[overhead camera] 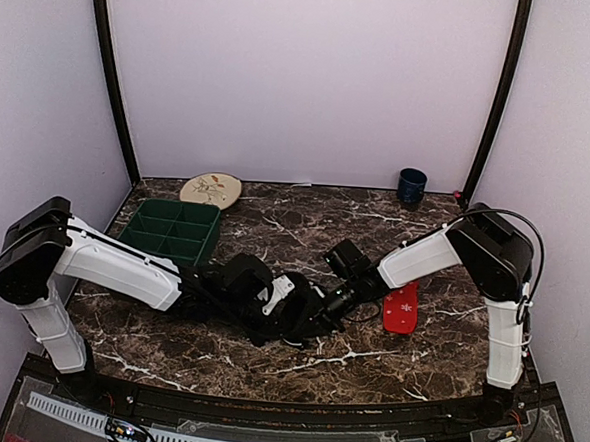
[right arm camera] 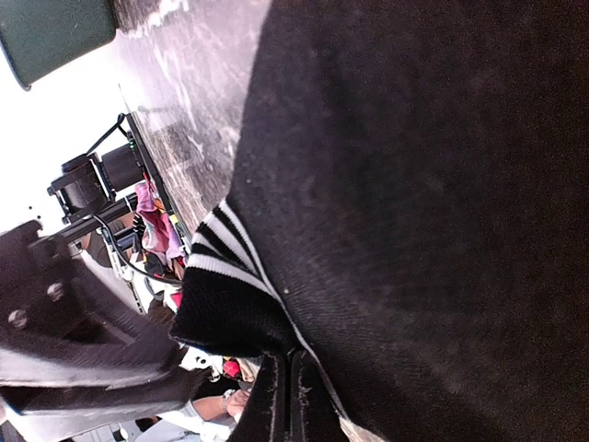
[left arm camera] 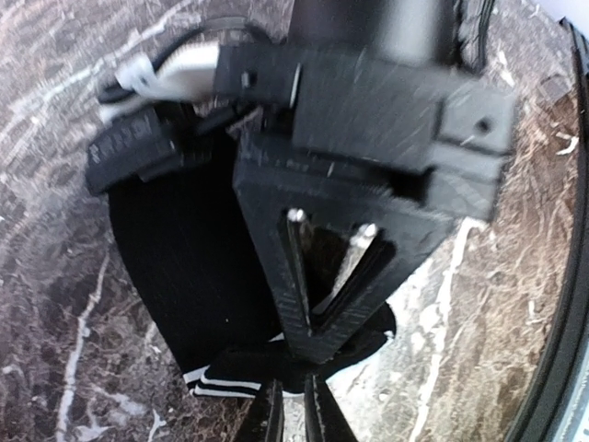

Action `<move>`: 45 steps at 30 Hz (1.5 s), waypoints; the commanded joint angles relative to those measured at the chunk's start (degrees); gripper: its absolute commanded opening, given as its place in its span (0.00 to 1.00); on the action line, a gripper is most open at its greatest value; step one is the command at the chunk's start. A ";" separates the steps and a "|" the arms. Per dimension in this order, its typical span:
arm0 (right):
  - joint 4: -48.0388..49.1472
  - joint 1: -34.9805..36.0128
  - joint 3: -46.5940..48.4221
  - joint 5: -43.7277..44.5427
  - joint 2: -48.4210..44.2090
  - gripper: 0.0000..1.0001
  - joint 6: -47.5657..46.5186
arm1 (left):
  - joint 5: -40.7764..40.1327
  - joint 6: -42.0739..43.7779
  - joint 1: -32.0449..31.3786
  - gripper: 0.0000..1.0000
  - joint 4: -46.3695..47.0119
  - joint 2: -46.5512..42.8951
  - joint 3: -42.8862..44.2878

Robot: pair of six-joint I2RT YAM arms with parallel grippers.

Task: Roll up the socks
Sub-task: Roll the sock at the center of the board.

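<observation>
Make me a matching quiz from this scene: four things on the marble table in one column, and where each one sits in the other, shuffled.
Things
1. black fabric sock with white-striped cuff
2. red fabric sock with white snowflakes
3. green plastic compartment tray
4. dark blue mug

Places
A. far right corner of the dark marble table
B. left side, toward the back
C. the middle
D. right of the middle, lying flat

Pairs: 1-C, 2-D, 3-B, 4-A
</observation>
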 commanded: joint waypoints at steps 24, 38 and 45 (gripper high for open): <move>-6.58 1.31 3.82 1.63 1.17 0.00 -5.04 | -1.83 -0.45 -0.23 0.14 -1.21 6.21 4.81; -6.81 0.87 2.51 1.79 0.83 0.00 -5.55 | -6.77 -5.07 -0.23 0.14 0.10 3.02 -2.72; -7.21 0.85 3.24 1.81 1.35 0.00 -5.91 | -8.91 -5.92 -0.23 0.13 -1.56 2.03 -3.93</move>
